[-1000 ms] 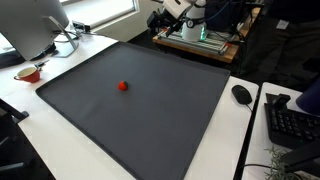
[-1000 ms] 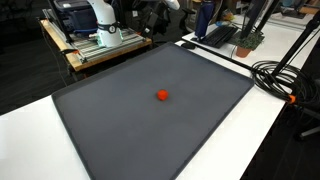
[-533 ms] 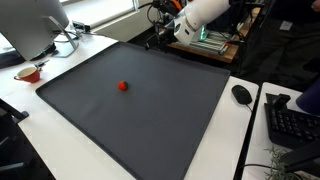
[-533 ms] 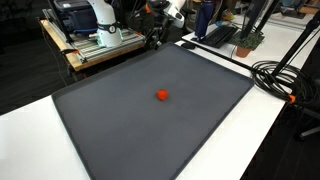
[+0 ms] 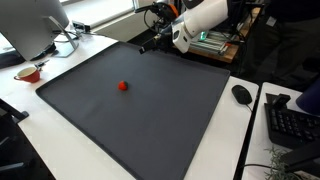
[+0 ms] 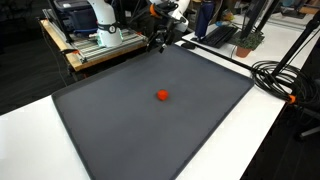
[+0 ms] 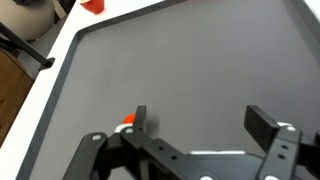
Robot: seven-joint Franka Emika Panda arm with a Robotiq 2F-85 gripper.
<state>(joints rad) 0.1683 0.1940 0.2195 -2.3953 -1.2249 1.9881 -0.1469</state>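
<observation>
A small red ball (image 5: 123,86) lies near the middle of a dark grey mat (image 5: 150,120); it also shows in an exterior view (image 6: 162,96). My gripper (image 5: 158,42) hangs above the far edge of the mat, well apart from the ball, and shows in an exterior view (image 6: 160,40) too. In the wrist view the gripper (image 7: 200,125) is open and empty, with the grey mat (image 7: 200,60) between its two black fingers. The red ball (image 7: 127,121) peeks out beside the left finger (image 7: 140,118).
A monitor (image 5: 35,25) and a red cup (image 5: 28,72) stand on the white table by one mat edge. A mouse (image 5: 241,94) and keyboard (image 5: 290,122) lie on the opposite side. Black cables (image 6: 285,75) run along the table. An equipment bench (image 6: 95,45) stands behind the mat.
The arm has swung in from behind the table and come down over the mat's far edge. The red ball has not moved.
</observation>
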